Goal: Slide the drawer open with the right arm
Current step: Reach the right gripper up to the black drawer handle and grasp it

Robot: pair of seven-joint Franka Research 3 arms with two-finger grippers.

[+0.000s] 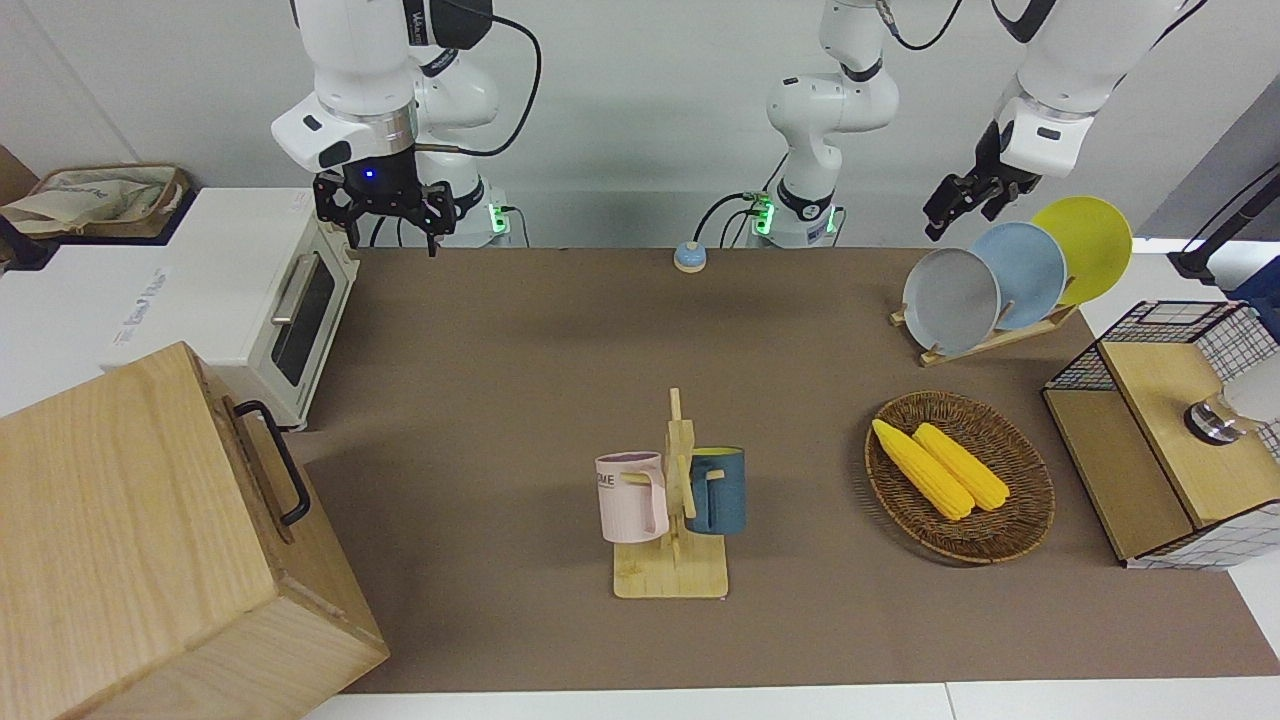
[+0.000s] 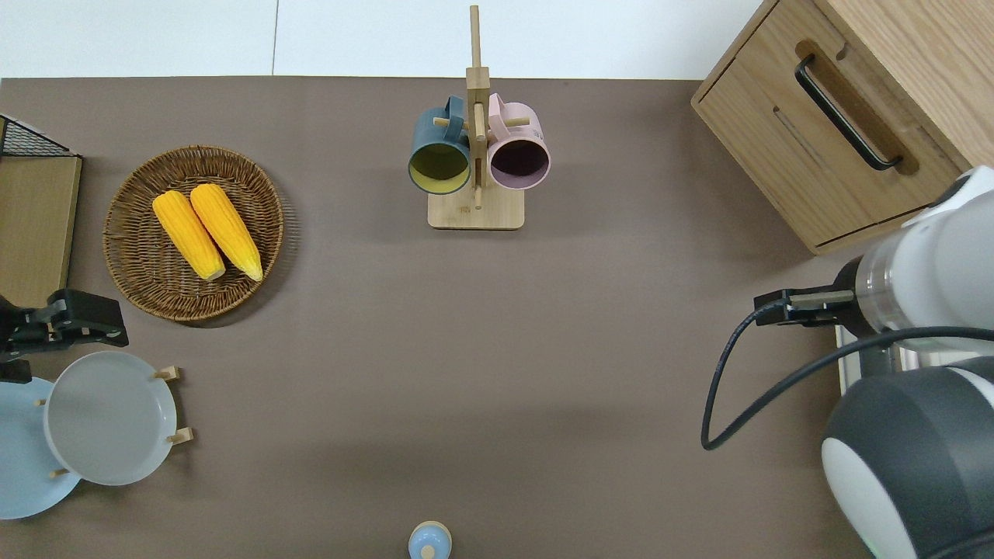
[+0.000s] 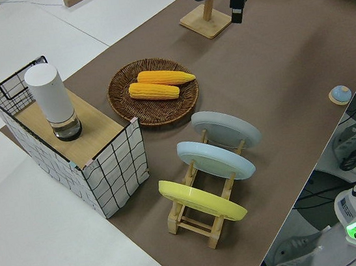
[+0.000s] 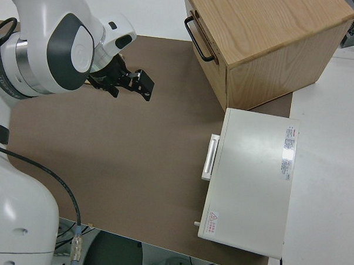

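The drawer (image 1: 262, 478) is shut, flush in the big pale wooden box (image 1: 120, 520) at the right arm's end of the table, farther from the robots than the toaster oven. Its black bar handle (image 1: 277, 476) also shows in the overhead view (image 2: 842, 112) and in the right side view (image 4: 199, 36). My right gripper (image 1: 388, 232), with its blue light, is open and empty, up in the air over the mat beside the oven's front; it also shows in the right side view (image 4: 138, 85). It is well apart from the handle. My left arm is parked, its gripper (image 1: 958, 203) empty.
A white toaster oven (image 1: 290, 300) stands next to the wooden box. A mug rack (image 1: 672, 500) with two mugs stands mid-table. A basket of corn (image 1: 960, 475), a plate rack (image 1: 1000, 275) and a wire-mesh box (image 1: 1170, 430) are toward the left arm's end. A small blue button (image 1: 690, 257) lies near the robots.
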